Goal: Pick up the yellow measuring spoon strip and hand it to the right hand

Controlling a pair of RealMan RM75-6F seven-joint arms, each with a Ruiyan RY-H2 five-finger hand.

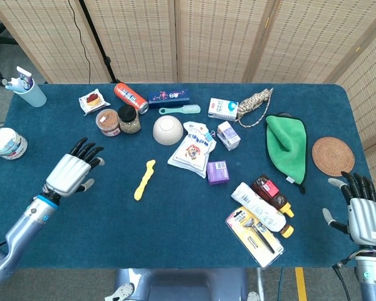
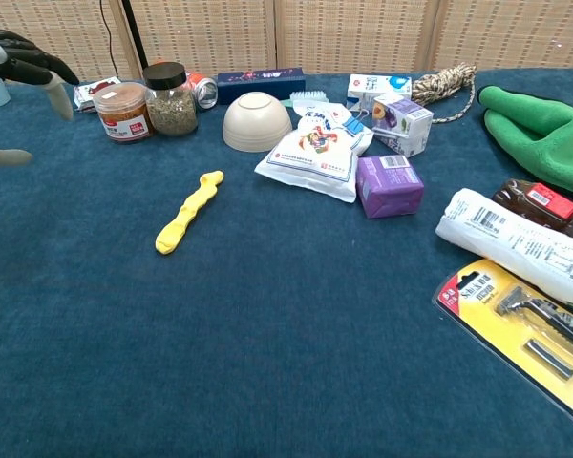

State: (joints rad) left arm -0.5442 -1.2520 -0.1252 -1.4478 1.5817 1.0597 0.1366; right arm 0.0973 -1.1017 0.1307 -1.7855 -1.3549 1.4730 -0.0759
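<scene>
The yellow measuring spoon strip (image 1: 145,179) (image 2: 188,212) lies flat on the blue table (image 1: 113,219), left of centre. My left hand (image 1: 73,173) hovers to its left, fingers spread and holding nothing; its fingertips (image 2: 24,59) show at the chest view's top left edge. My right hand (image 1: 366,214) is at the table's right front edge, fingers apart and holding nothing, far from the strip.
An upturned cream bowl (image 1: 168,130), two jars (image 1: 118,121) and a white pouch (image 1: 193,150) lie behind the strip. A purple box (image 1: 218,172), bottles (image 1: 263,207), a razor pack (image 1: 255,236), a green cloth (image 1: 287,145) and a woven coaster (image 1: 333,155) fill the right side.
</scene>
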